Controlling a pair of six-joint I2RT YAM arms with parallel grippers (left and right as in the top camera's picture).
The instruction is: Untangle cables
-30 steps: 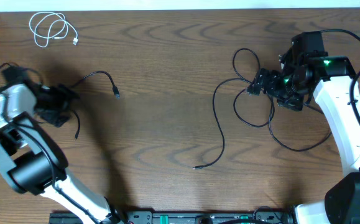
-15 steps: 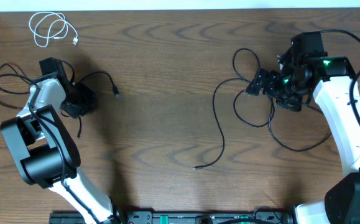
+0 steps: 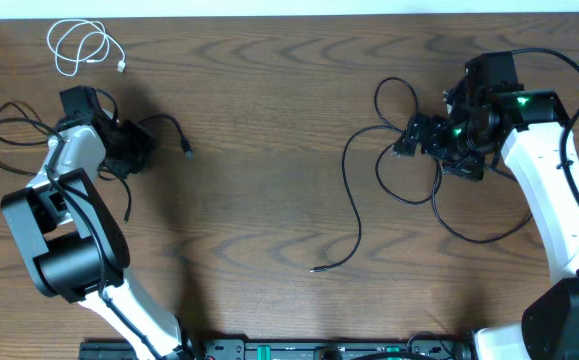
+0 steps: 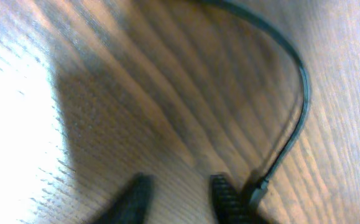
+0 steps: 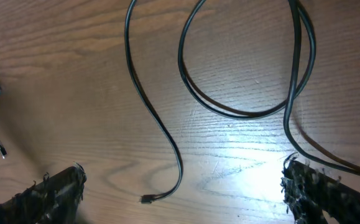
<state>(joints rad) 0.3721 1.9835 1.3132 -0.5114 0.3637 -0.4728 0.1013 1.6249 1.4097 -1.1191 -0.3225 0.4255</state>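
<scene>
Black cable [image 4: 301, 93] curves ahead of my left fingers [image 4: 228, 198], with its plug [image 4: 259, 186] just beside one of them. They're part-way apart and gripping nothing. Right fingers [image 5: 49, 190] are spread wide and empty, with black loops [image 5: 242, 106] lying ahead of them. White cable [image 3: 81, 47] is coiled well apart from the left fingers.

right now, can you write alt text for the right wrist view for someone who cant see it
Thin black cables loop across a wooden table, one trailing down to a small plug end. The right gripper hovers above with its jaws wide open at the lower corners, holding nothing.
</scene>
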